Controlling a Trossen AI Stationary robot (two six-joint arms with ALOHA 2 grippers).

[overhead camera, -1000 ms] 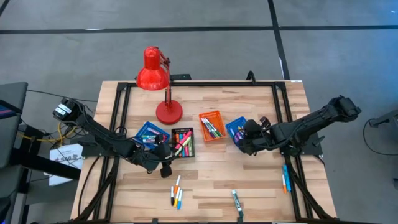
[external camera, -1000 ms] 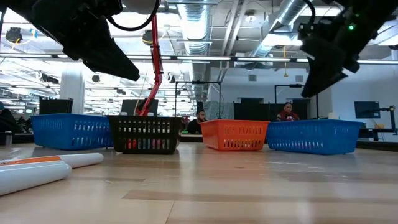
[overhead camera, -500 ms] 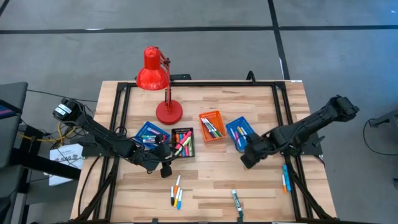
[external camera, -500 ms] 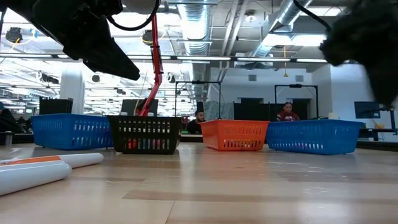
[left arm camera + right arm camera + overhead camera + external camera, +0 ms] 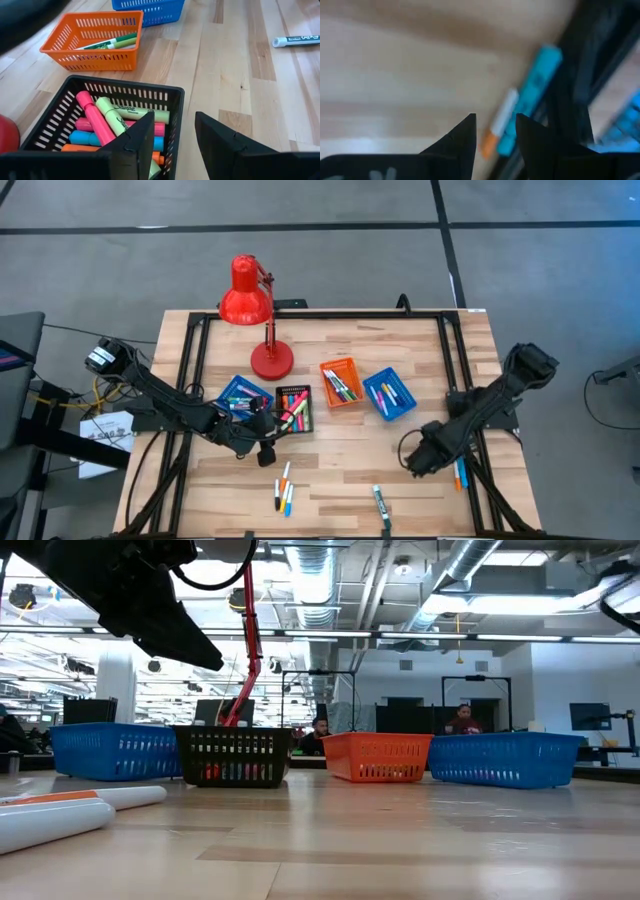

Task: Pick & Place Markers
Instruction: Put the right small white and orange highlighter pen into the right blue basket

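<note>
— Markers, where are they lying?
— Thin coloured markers (image 5: 284, 491) lie loose on the wooden desk (image 5: 340, 455); others fill the black mesh tray (image 5: 125, 95); a blue and an orange one (image 5: 532, 95) lie by the desk's right rail.
— And the grippers?
— Left gripper (image 5: 175, 142), parted and empty, hangs over the black tray. Right gripper (image 5: 495, 132), slightly parted and empty, hovers above the rail pair.

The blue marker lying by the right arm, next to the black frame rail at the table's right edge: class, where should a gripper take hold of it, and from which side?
Grip the blue marker mid-barrel, coming from above, fingers across its width. It lies flat with a white-and-orange marker on one side and the frame rail on the other, so gaps look tight. The right gripper hovers nearby.
</note>
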